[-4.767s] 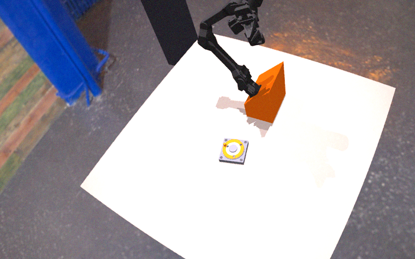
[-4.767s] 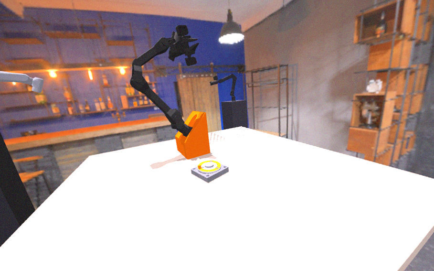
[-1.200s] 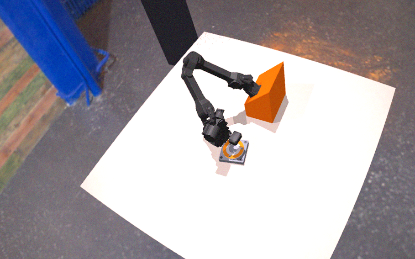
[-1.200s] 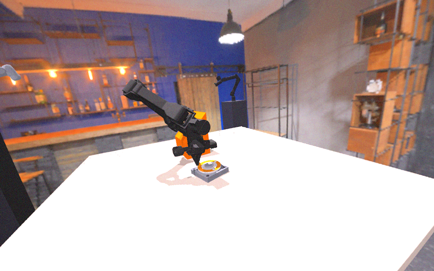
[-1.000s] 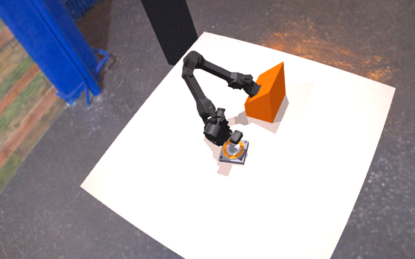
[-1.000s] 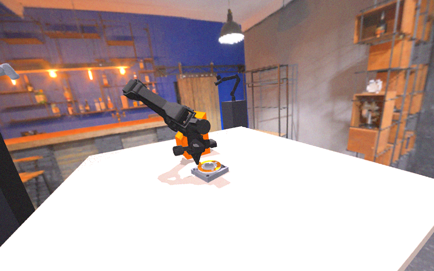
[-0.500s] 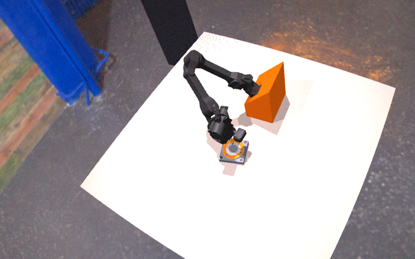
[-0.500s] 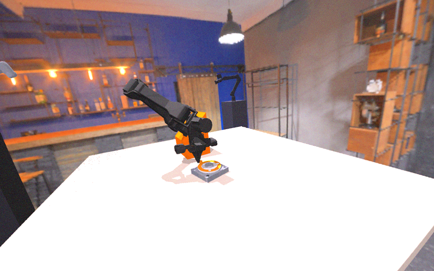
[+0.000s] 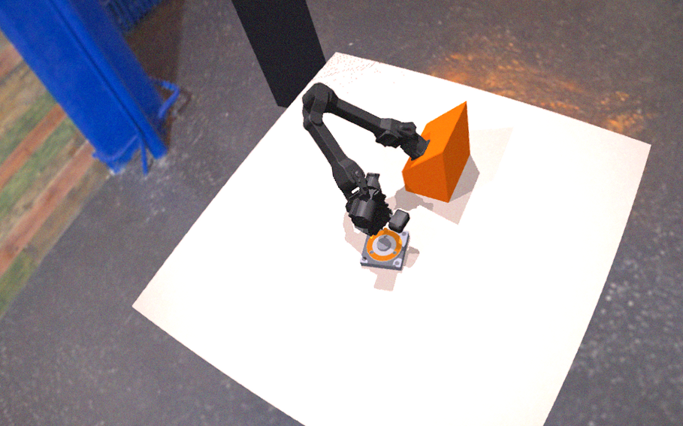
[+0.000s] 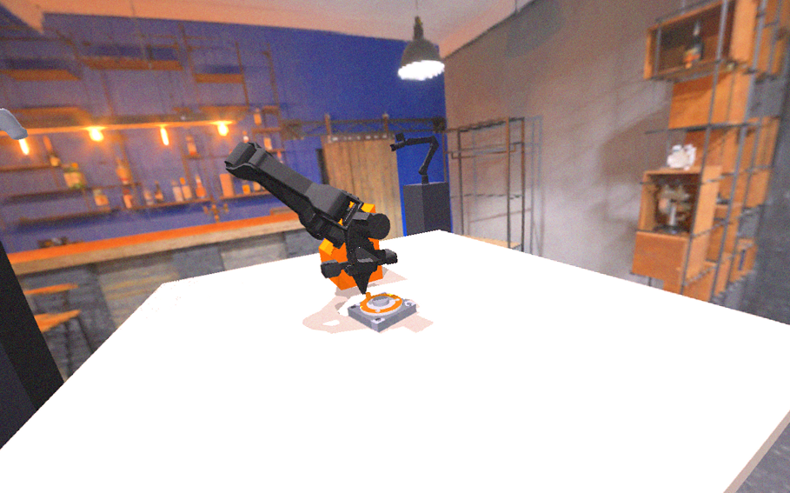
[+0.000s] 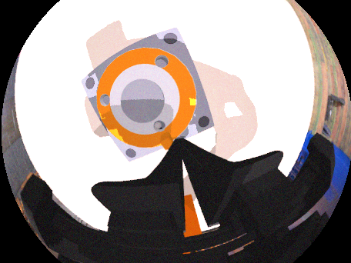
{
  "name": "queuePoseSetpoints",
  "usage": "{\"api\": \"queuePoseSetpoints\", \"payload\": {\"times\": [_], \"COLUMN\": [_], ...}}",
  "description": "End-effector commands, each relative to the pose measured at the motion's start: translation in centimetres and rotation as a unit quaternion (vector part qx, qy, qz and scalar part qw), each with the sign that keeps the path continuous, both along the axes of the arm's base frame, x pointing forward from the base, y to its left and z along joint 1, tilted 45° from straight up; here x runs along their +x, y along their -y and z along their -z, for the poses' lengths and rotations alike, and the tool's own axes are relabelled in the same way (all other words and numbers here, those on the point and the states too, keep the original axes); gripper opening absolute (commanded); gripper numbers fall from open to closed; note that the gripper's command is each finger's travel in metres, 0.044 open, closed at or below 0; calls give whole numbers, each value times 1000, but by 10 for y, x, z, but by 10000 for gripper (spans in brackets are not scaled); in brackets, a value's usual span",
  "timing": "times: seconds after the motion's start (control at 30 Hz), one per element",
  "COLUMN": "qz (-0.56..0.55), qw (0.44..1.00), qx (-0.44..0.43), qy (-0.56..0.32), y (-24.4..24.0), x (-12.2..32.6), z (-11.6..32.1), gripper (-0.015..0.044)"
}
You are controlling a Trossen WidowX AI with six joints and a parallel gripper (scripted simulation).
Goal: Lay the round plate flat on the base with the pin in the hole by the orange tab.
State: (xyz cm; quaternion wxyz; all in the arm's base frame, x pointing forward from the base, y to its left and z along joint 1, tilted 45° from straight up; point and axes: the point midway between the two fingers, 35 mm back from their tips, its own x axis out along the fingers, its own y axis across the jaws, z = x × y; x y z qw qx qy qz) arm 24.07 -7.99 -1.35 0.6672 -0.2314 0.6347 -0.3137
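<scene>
You've got the white bench (image 9: 284, 327) carrying everything here. Biggest thing on it is the orange wedge block (image 9: 438, 155), which the arm's base end meets. From there the arm (image 9: 326, 138) folds up and back down toward the middle of the bench.

Next down in size is the square grey base (image 11: 177, 45), sitting near the bench's centre, well apart from the wedge block. In the wrist view it's turned so its corners point diagonally. The round orange plate (image 11: 120, 131) lies on the base around the grey post (image 11: 144, 100). Being round, it has no real long axis, so go by its marks: a small bright yellowish patch (image 11: 193, 102) shows on its right rim in the wrist view, though you can't tell if that's the tab. Small holes are spaced around the ring. You can't tell from these views whether it lies flat or rides on the pin.

The fingers are pressed together into a point and pinch nothing. Their tip sits right at the plate's near edge in the wrist view; whether it touches, you can't tell.
</scene>
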Motion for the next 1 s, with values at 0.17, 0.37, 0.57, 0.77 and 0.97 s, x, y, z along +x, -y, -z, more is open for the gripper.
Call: {"api": "queuePoseSetpoints", "payload": {"times": [0.17,0.37,0.57,0.77,0.97], "qz": [2,2,-1,-1,-1], "qw": [1000,1000,1000,1000,1000], "qx": [3,4,2,2,2], "qy": [-1,-1,-1,-1,-1], "y": [-8,-28,-29,-29,-29], "x": [-2,-1,0,0,0], "z": [-2,-20,-21,-21,-21], "gripper": [0,0,0,0,0]}}
